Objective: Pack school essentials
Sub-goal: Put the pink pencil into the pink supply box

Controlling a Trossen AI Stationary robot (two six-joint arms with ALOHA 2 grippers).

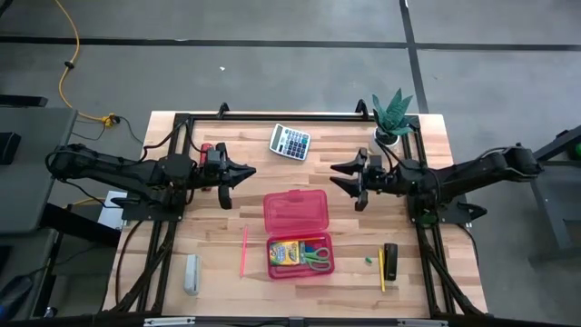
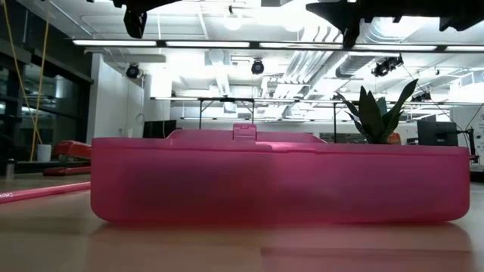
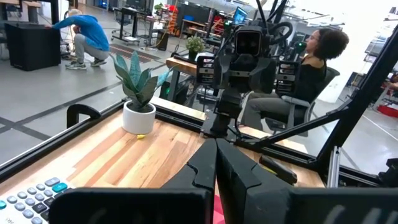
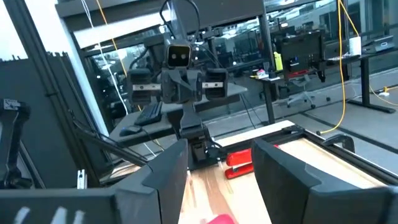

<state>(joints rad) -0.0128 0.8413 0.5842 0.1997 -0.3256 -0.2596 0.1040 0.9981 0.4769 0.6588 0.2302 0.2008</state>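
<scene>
Both arms are hovering above the counter, facing each other across the open pink case. The left tool, at nine o'clock, is pressed together; the right tool, at three, is spread.

One crayon box and one pair of green-handled scissors are already lying in the case's six-o'clock half. One pink pencil is waiting at seven o'clock, one yellow pencil and one green eraser at five. All look light; the stiff pencils will probably roll, so pinching mid-shaft seems best.
</scene>
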